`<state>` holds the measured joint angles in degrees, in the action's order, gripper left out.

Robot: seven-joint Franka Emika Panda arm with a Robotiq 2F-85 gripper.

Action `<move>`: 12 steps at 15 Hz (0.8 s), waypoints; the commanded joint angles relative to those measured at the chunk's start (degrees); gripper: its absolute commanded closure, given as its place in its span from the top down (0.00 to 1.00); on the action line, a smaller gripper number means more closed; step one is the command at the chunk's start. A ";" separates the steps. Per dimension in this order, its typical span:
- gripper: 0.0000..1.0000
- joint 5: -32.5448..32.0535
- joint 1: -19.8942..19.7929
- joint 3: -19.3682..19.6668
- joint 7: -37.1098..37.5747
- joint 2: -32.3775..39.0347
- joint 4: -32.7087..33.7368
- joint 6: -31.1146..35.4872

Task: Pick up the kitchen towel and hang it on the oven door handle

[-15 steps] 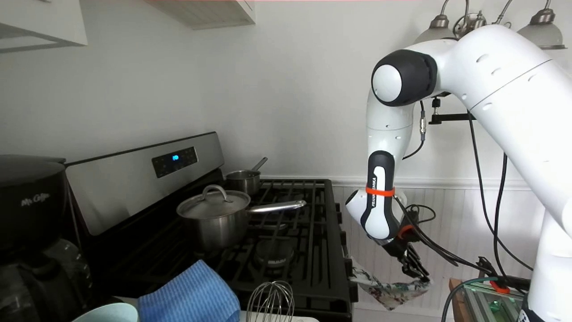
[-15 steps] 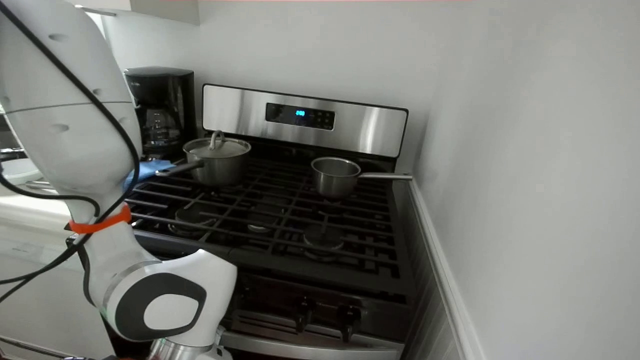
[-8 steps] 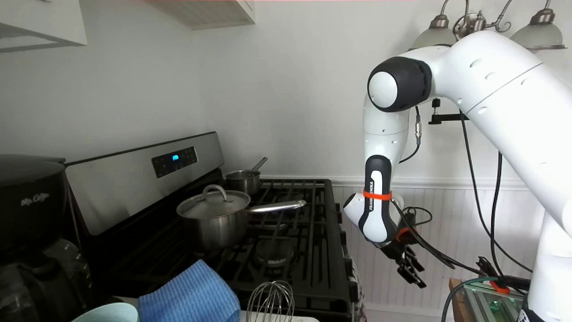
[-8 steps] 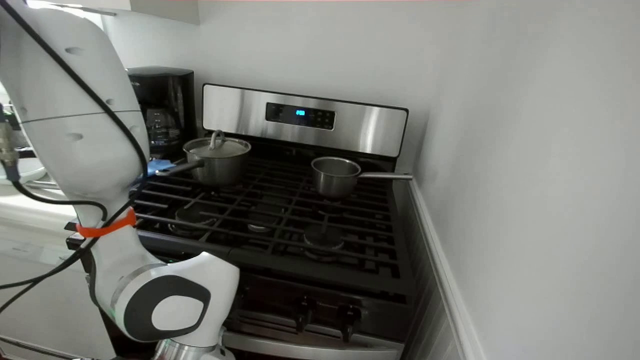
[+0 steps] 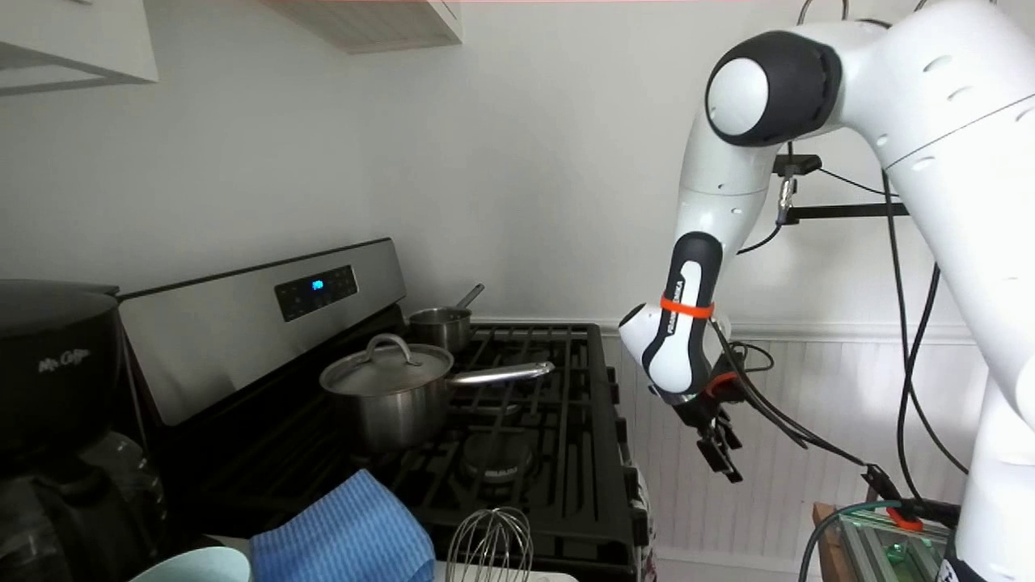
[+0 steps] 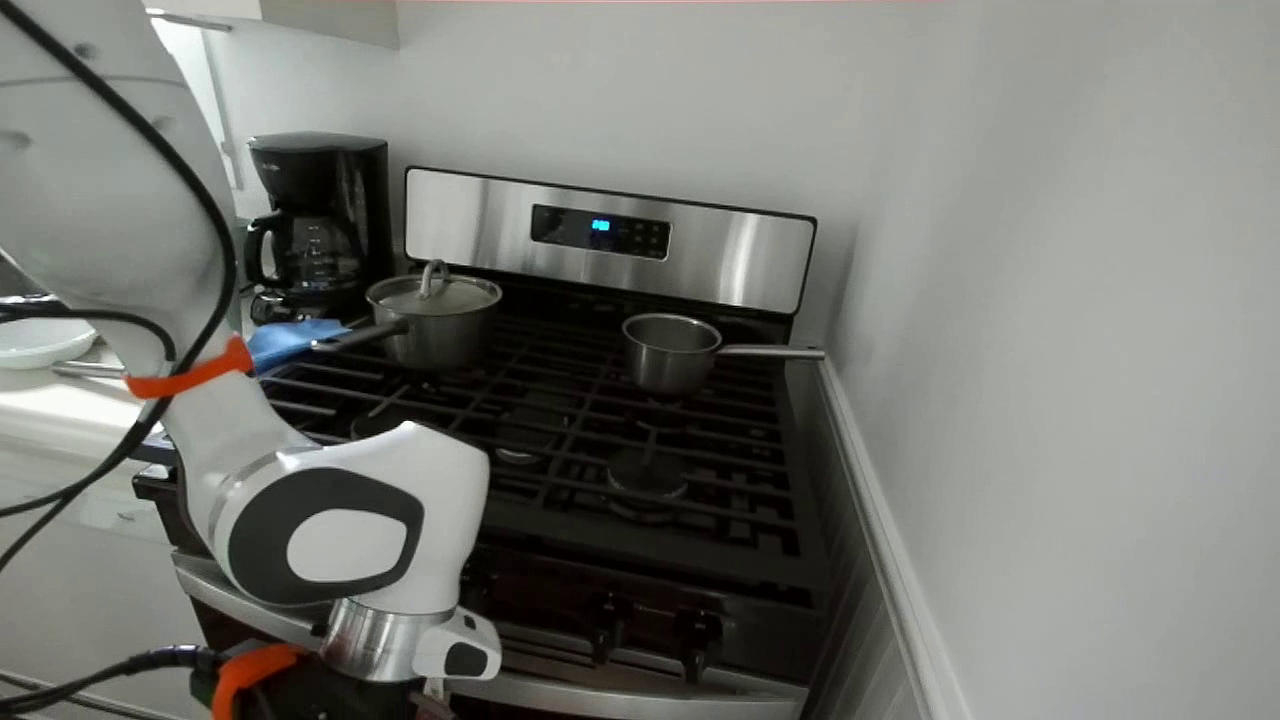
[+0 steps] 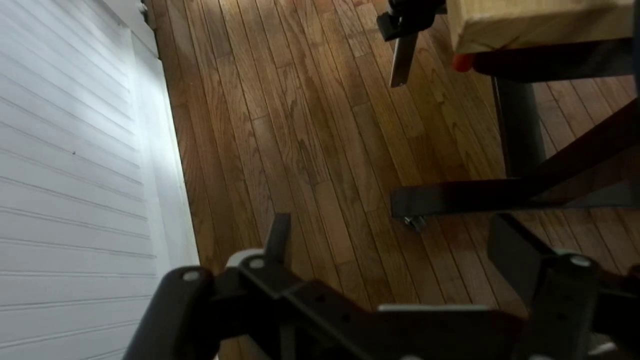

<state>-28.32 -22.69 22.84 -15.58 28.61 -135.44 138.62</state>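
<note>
Only a narrow strip of the kitchen towel [image 5: 648, 558] shows in an exterior view, hanging down against the stove's front; the stove hides the rest. The silver oven door handle [image 6: 640, 697] runs along the bottom of an exterior view, partly behind the arm. From these angles I cannot see how the cloth lies on it. My gripper [image 5: 734, 461] hangs in the air in front of the stove, above and apart from the towel. In the wrist view the gripper [image 7: 390, 225] stands wide open, with just floor visible between its fingers.
A lidded pot [image 5: 396, 396] and a smaller pan [image 6: 670, 355] sit on the stovetop. Blue ribbed cloth [image 5: 348, 529] and a whisk [image 5: 492, 541] lie beside it. A white panelled wall [image 7: 75, 200] and a wood-topped stand [image 7: 540, 25] flank the floor below the gripper.
The gripper has opened and let go of the towel's end, which it held out from the stove a second ago. That end dropped against the stove front. The arm has risen.
</note>
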 commanded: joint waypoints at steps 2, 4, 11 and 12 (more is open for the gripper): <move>1.00 7.95 -3.33 -1.78 -8.08 -14.87 -6.62 -1.18; 1.00 13.29 -4.30 -2.33 -12.15 -19.20 -7.71 -2.67; 1.00 25.29 -3.46 -0.52 -21.62 -31.37 -9.99 -4.74; 1.00 25.98 -3.22 -0.20 -22.30 -32.72 -10.20 -4.74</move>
<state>-5.45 -26.18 21.84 -34.62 1.77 -143.20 134.48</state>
